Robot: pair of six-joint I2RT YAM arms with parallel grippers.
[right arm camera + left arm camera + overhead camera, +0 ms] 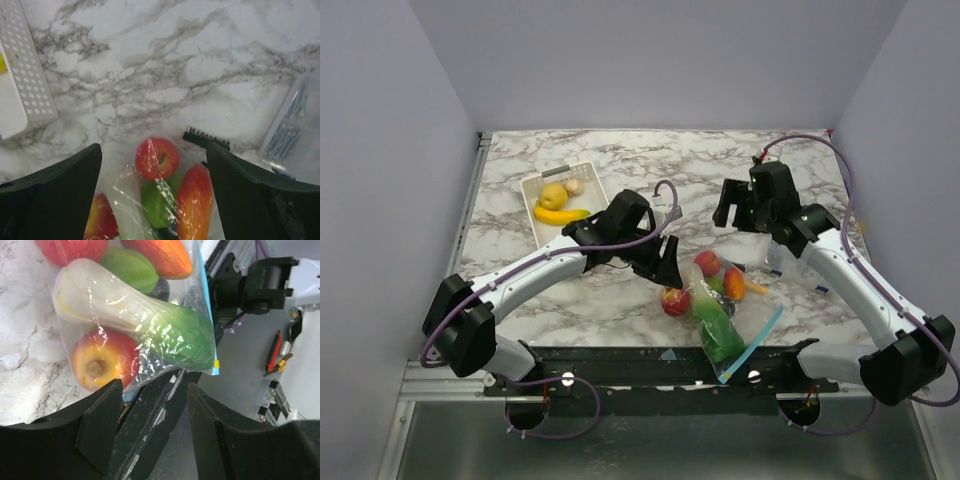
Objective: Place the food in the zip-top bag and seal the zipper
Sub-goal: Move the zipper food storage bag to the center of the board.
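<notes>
Zip-top bag (725, 318) flat on table (720, 160), apples (675, 300) and greens (718, 338) inside, left gripper (152, 390) just left of bag, fingers (100, 425) apart, right gripper (152, 152) beyond bag, fingers (60, 190) apart, banana (560, 215) in basket (530, 190) far-left of bag

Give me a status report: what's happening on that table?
Left gripper, right gripper open, empty. Bag holds most food; banana, lemon in basket. Zipper: sealed or not, can't tell.

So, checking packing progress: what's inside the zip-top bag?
The zip-top bag holds a red apple, a green-and-white leafy vegetable, and an orange-red fruit; a dark piece beneath them is mostly covered.
</notes>
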